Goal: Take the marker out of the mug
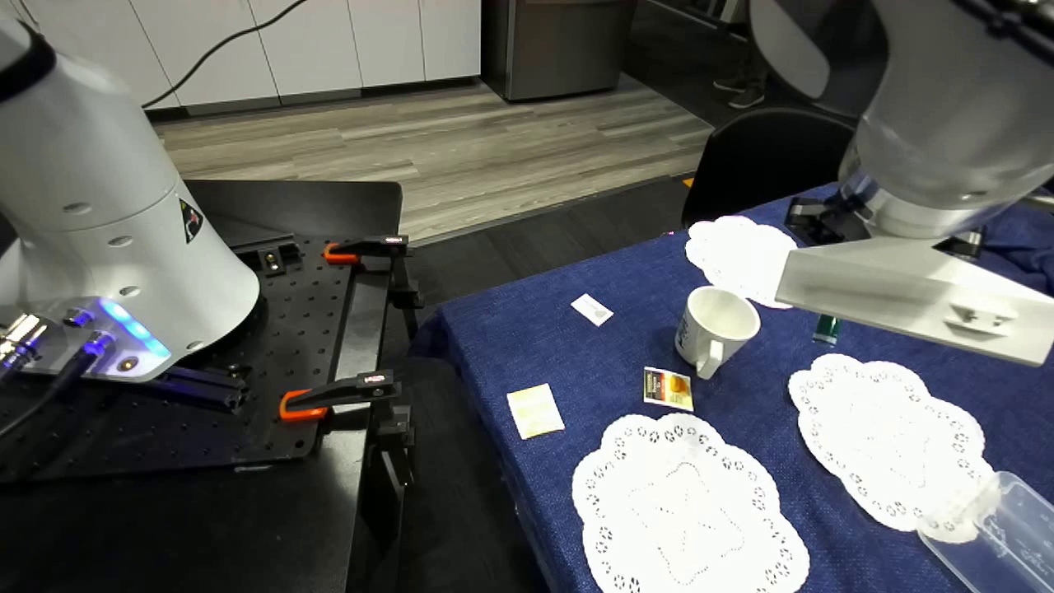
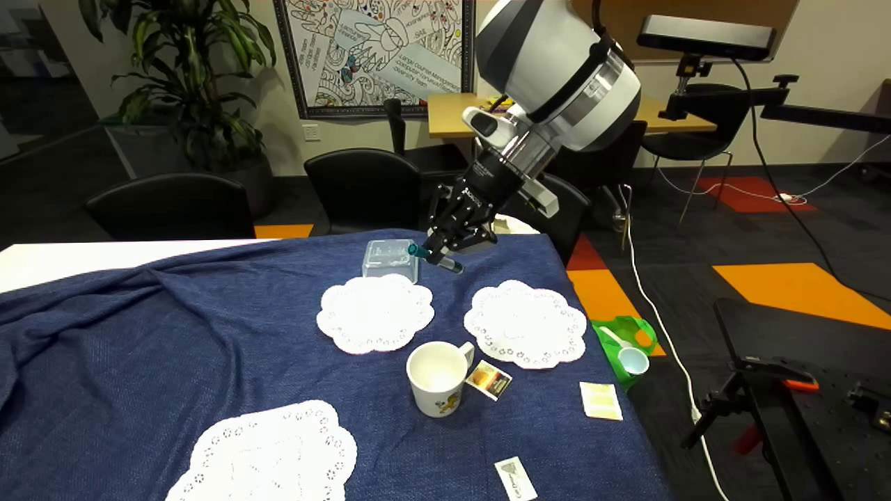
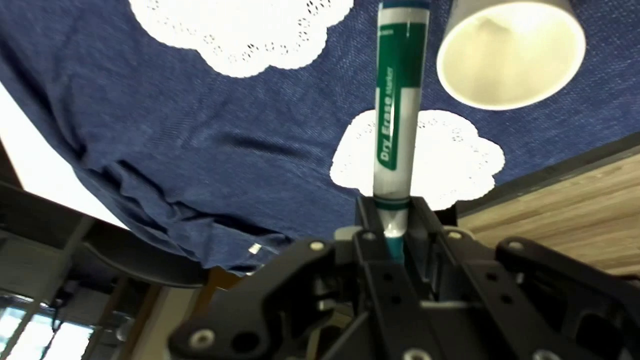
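Label on the marker (image 3: 397,125): "Dry Erase Marker". Wall poster (image 2: 376,52): "Diversity Team" legible. The hand (image 3: 392,212) slants downward above the bench (image 2: 174,390), fingers closed on the marker. Marker location: outside the mug (image 2: 426,394), which stands upright.

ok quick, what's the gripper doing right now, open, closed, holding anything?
Gripper: closed, holding the marker by one end, clear of the mug.
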Action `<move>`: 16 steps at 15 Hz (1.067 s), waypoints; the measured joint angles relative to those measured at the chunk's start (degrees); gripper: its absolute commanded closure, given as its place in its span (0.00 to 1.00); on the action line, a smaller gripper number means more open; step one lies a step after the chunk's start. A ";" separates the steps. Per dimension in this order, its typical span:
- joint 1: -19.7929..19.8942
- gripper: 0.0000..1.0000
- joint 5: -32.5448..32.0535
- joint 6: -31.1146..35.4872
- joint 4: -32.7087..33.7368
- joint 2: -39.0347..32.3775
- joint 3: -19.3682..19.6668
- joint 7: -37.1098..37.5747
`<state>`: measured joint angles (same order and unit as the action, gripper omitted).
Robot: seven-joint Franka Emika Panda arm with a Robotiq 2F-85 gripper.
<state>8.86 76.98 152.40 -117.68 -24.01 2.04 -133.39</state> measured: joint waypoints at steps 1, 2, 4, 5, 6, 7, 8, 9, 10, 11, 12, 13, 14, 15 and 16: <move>-0.46 0.95 1.45 3.12 0.12 -0.29 -0.02 0.61; -0.93 0.95 2.73 6.08 0.32 -0.64 -0.05 1.30; -1.85 0.95 4.57 11.88 0.94 -1.45 -0.04 3.43; -2.28 0.95 5.03 14.70 1.39 -1.98 -0.04 4.82; -2.75 0.95 5.22 17.53 1.85 -2.59 -0.01 6.51; -3.22 0.95 5.24 20.36 2.38 -3.29 0.02 8.32; -3.70 0.95 5.24 23.23 3.01 -4.16 0.04 10.23; -4.20 0.95 5.24 25.94 3.61 -5.08 0.10 12.19; -4.72 0.95 5.24 28.70 4.33 -6.18 0.17 14.11; -5.21 0.95 5.24 31.42 5.12 -7.43 0.24 16.08; -5.62 0.95 5.24 33.52 5.89 -8.67 0.33 17.80; -5.99 0.95 5.24 35.23 6.68 -10.02 0.45 19.36; -6.33 0.95 5.24 36.54 7.49 -11.40 0.67 20.79; -6.54 0.95 5.24 37.46 8.30 -12.86 0.84 22.06; -6.65 0.95 5.24 38.13 9.15 -14.36 0.98 23.14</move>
<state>2.21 82.21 190.53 -108.53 -38.37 3.02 -110.26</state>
